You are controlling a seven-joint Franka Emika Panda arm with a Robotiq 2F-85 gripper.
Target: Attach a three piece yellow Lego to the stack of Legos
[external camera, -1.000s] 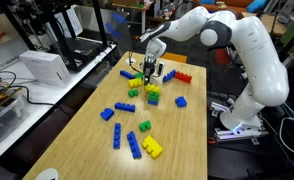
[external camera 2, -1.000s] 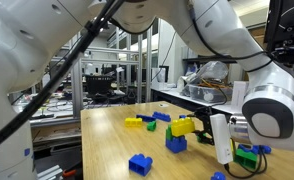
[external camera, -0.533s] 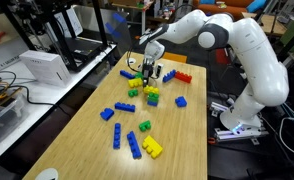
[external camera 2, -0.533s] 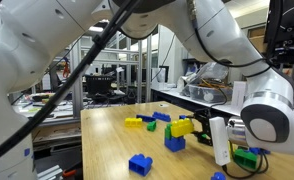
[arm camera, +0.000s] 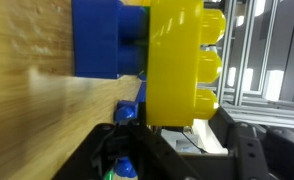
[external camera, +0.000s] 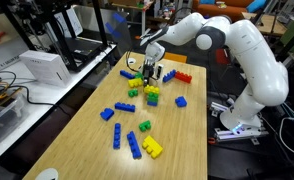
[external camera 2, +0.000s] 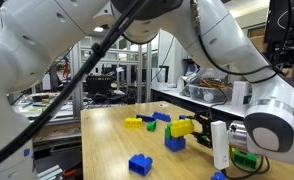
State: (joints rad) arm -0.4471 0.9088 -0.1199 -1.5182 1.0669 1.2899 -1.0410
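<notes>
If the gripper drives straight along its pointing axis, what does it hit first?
Nothing that I can make out; the yellow three-stud Lego in the wrist view is already held between the fingers. Whether it already touches the blue brick is unclear.

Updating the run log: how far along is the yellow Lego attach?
Done: the three-stud yellow Lego has been brought in and is held just above the blue brick in the wrist view. In hand: the gripper is down at the stack, holding the Lego. Left: seat it, release, retract.
</notes>
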